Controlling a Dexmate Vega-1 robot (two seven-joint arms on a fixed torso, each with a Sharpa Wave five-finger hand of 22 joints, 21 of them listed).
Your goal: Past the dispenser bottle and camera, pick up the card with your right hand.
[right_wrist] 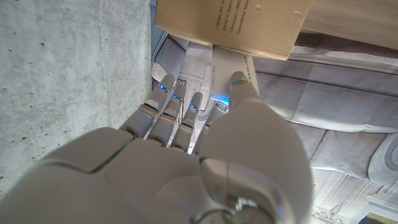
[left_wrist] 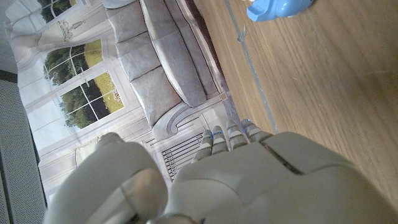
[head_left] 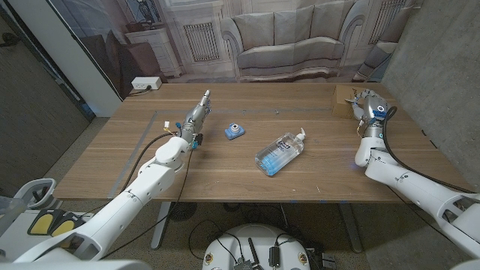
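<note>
A tan card (head_left: 342, 98) with printed text (right_wrist: 233, 23) lies at the table's far right corner. My right hand (head_left: 367, 107) is right beside it, fingers partly closed on it. In the right wrist view the thumb (right_wrist: 241, 84) ends just at the card's edge, and the hand seems to grip it. The clear dispenser bottle (head_left: 280, 152) lies on its side mid-table. The small blue camera (head_left: 234, 132) sits to its left, also seen as a blue shape (left_wrist: 277, 7). My left hand (head_left: 196, 115) points to the far side, fingers (left_wrist: 227, 134) straight, holding nothing.
The wooden table (head_left: 300, 101) ends just behind the card, with a printed sofa backdrop (head_left: 292, 37) beyond it. A grey concrete wall (head_left: 442, 67) stands close on the right. Tape lines (head_left: 150, 127) mark the table's left part.
</note>
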